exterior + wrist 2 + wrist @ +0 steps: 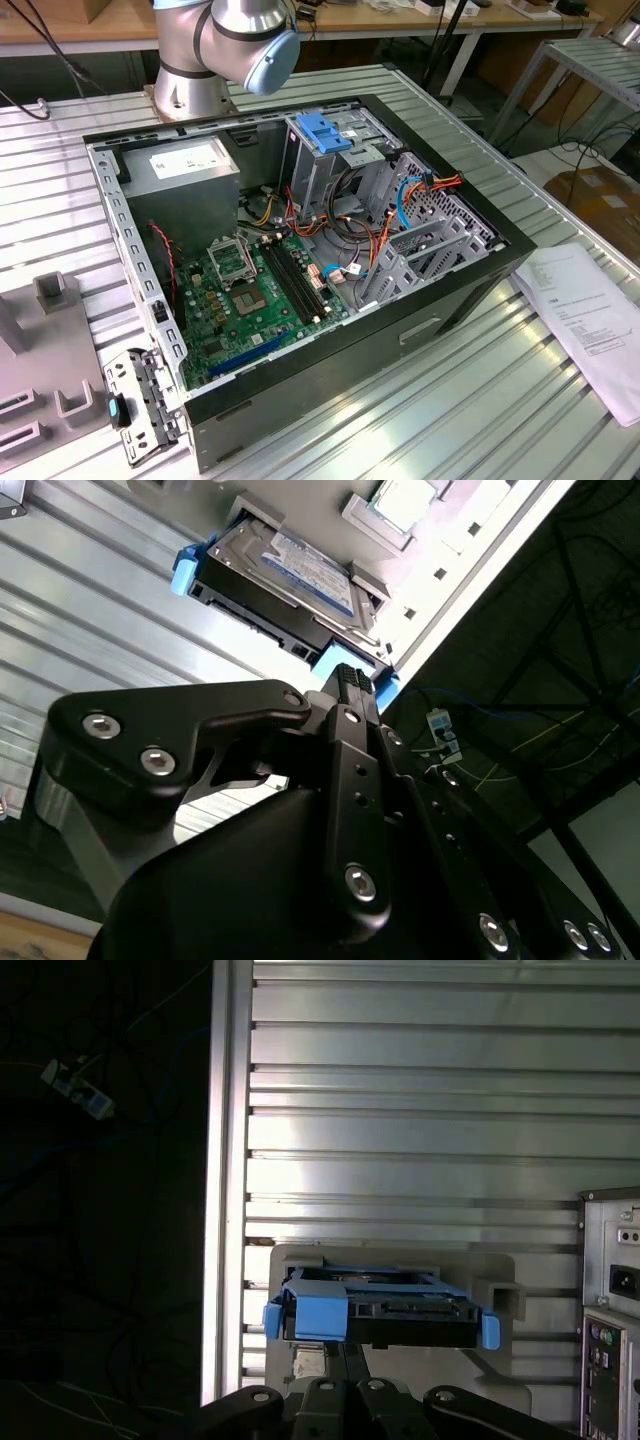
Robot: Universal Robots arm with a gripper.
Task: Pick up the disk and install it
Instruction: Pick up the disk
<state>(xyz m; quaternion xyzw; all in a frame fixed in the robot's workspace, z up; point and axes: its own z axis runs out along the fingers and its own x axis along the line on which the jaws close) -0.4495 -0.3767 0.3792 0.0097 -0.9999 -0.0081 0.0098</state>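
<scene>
The disk [290, 572] is a silver-grey drive with a white label in a bright blue carrier. It stands upright in a grey stand [495, 1265] on the ribbed metal table. In the first wrist view the disk [380, 1310] shows end-on, with a blue tab facing me. My gripper [348, 678] is just short of the carrier's near edge, its black fingers drawn together and shut on nothing. In the first wrist view the gripper [333, 1358] comes up right under the blue tab.
The open computer case [300, 380] fills the table's middle in the exterior view, with a grey drive cage and its blue handle [322, 130] at the back. The case's rear panel [612, 1290] stands beside the stand. The table edge [225, 1160] drops to dark floor. Papers [590, 320] lie at the exterior view's right.
</scene>
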